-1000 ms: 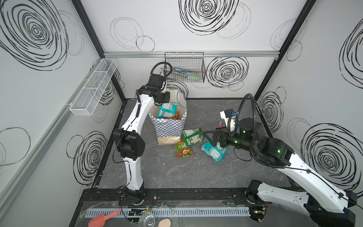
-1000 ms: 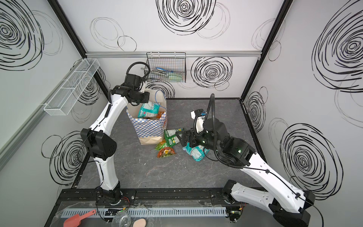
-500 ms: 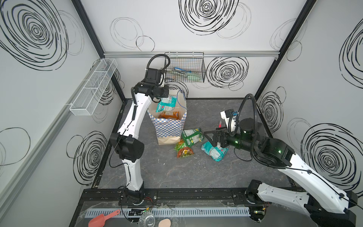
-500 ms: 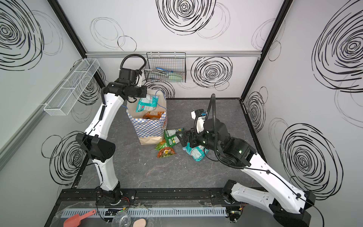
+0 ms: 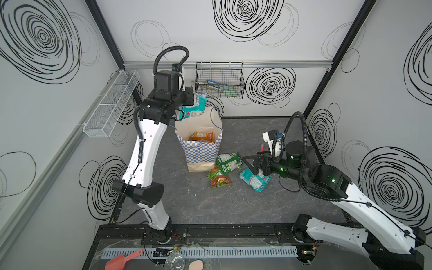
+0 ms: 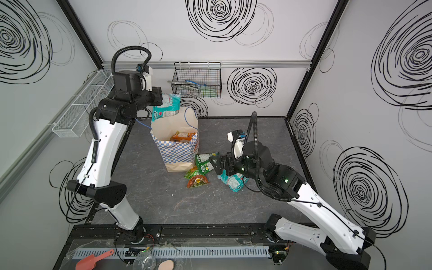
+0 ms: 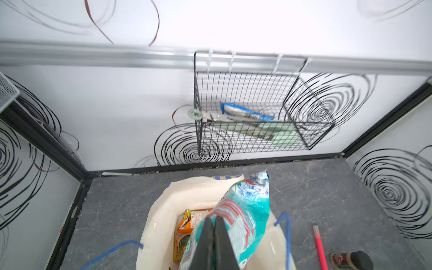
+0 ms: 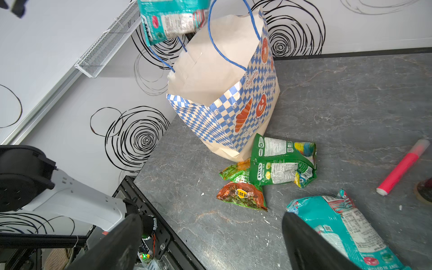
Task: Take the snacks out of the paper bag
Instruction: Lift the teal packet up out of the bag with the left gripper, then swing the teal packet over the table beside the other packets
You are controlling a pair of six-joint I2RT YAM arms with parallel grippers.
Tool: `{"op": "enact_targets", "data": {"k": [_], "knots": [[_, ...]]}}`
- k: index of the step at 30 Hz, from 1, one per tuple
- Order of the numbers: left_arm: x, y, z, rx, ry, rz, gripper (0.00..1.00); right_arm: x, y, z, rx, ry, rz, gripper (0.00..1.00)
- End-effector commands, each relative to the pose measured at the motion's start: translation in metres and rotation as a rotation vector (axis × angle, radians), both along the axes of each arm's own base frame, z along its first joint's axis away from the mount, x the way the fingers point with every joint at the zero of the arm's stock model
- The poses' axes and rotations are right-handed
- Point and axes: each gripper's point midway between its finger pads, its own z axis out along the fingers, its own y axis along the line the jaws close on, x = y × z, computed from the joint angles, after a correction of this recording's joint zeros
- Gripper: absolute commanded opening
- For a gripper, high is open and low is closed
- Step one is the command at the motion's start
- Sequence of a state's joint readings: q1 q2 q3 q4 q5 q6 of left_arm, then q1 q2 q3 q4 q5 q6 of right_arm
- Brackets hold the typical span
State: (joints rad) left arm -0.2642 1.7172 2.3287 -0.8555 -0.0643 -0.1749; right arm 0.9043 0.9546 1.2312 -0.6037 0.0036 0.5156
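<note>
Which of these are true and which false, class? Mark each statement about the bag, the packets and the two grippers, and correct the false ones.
1. The left gripper is shut on a teal packet above the bag. True.
2. The bag lies on its side. False: it stands upright with its top open.
3. An orange packet is inside the bag. True.
4. The right gripper is shut on a green packet. False: it is open and empty; that packet lies on the table beside the bag.
5. The marker lies on the table, outside the bag. True.
</note>
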Motion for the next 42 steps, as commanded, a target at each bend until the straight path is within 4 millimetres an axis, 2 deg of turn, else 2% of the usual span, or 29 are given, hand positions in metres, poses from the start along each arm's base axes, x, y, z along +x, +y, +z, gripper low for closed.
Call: {"op": "enact_targets", "data": {"k": [1, 5, 10, 14, 18, 21, 24, 27, 29, 35, 42], "knots": [[-0.042, -0.007, 0.095, -0.122, -0.282, -0.031, 0.0, -0.003, 0.001, 0.016, 0.055, -0.03, 0.007, 0.97], [-0.079, -0.028, 0.124, -0.121, -0.377, -0.05, 0.0, -0.005, -0.001, 0.015, 0.059, -0.029, 0.006, 0.97], [-0.109, -0.068, 0.134, -0.167, -0.432, -0.152, 0.0, -0.007, -0.005, 0.013, 0.067, -0.029, -0.001, 0.97], [-0.124, -0.113, 0.127, -0.177, -0.422, -0.234, 0.0, -0.01, -0.011, 0.004, 0.057, -0.018, -0.011, 0.97], [-0.131, -0.157, 0.106, -0.156, -0.385, -0.3, 0.0, -0.015, -0.022, -0.009, 0.05, -0.003, -0.032, 0.97], [-0.135, -0.186, 0.081, -0.134, -0.33, -0.346, 0.0, -0.02, -0.038, -0.022, 0.028, 0.014, -0.07, 0.97], [-0.146, -0.209, 0.047, -0.107, -0.272, -0.396, 0.0, -0.025, -0.058, -0.034, 0.0, 0.024, -0.118, 0.97], [-0.155, -0.228, 0.005, -0.105, -0.185, -0.455, 0.0, -0.028, -0.076, -0.044, -0.022, 0.029, -0.166, 0.97], [-0.159, -0.236, -0.03, -0.088, -0.12, -0.473, 0.0, -0.031, -0.084, -0.048, -0.027, 0.029, -0.186, 0.97], [-0.167, -0.246, -0.133, -0.069, 0.045, -0.519, 0.0, -0.035, -0.094, -0.063, -0.037, 0.049, -0.212, 0.97], [-0.169, -0.255, -0.218, -0.061, 0.188, -0.558, 0.0, -0.033, -0.091, -0.072, -0.047, 0.072, -0.212, 0.97]]}}
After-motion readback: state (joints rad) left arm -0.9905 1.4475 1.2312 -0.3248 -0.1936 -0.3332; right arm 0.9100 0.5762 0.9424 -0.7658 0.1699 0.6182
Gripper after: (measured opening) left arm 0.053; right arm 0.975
